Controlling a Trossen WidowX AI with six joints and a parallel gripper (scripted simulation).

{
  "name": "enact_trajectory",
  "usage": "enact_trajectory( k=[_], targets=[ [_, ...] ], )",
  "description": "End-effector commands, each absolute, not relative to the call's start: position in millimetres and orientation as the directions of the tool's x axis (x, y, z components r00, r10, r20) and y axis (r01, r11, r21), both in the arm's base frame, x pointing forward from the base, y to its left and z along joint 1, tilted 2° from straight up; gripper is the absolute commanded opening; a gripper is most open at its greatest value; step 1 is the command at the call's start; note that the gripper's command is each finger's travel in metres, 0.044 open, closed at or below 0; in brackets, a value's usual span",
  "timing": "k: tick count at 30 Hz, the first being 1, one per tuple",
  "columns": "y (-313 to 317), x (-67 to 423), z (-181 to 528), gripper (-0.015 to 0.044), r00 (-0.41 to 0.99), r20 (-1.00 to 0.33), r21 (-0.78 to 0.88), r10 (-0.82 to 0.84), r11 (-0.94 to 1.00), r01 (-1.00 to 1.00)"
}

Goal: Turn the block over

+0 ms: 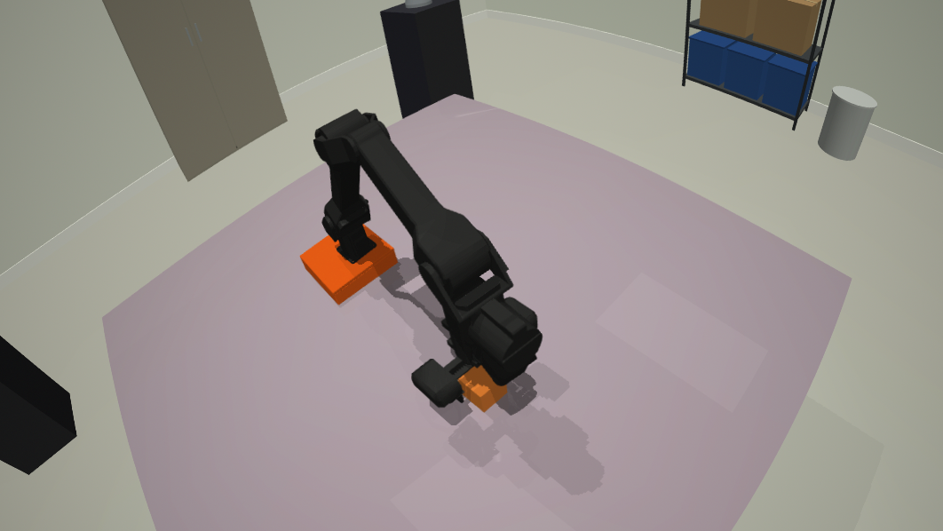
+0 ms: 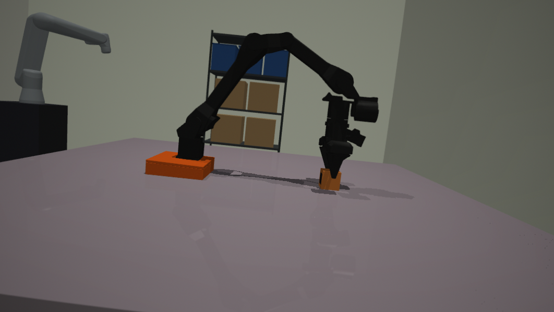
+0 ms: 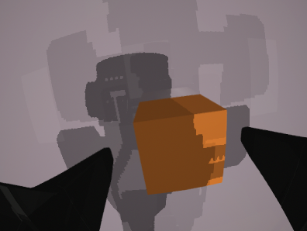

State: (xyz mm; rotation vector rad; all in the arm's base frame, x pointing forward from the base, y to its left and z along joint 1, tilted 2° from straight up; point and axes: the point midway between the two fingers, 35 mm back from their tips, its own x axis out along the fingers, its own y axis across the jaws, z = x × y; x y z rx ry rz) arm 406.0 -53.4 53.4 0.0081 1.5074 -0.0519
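Observation:
An orange block [image 1: 483, 390] [image 2: 330, 183] [image 3: 174, 155] rests on the pinkish table [image 1: 264, 395] [image 2: 116, 217]. Its dark marked side shows as a narrow dark patch on its left side in the exterior view, facing the arm's base. The top and the side seen in the wrist view are plain orange. My gripper [image 2: 334, 177] [image 3: 179, 144] points down and is open, with its fingers low on either side of the block. The wrist view shows table between the block and each finger, with a wider gap on the left. The block's underside is hidden.
The arm's orange base [image 1: 329, 266] [image 2: 174, 169] stands on the table behind the block in the top view. A shelf with boxes, a grey bin [image 1: 847, 125] and a cabinet [image 1: 204, 79] stand beyond the table.

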Motion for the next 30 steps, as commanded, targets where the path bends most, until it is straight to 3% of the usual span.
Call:
enact_trajectory(
  k=[1,2,10,29,30],
  targets=[
    [-54.0,404.8,45.5,0.0440,0.055,-0.998,-0.030,-0.032,0.999,0.042],
    [-54.0,404.8,45.2,0.0440,0.055,-0.998,-0.030,-0.032,0.999,0.042],
    [-54.0,404.8,45.2,0.0230,0.055,-0.998,-0.030,-0.032,0.999,0.042],
    [-54.0,404.8,45.2,0.0103,0.055,-0.998,-0.030,-0.032,0.999,0.042],
    [-54.0,404.8,46.2,0.0077,0.055,-0.998,-0.030,-0.032,0.999,0.042]
  ],
)
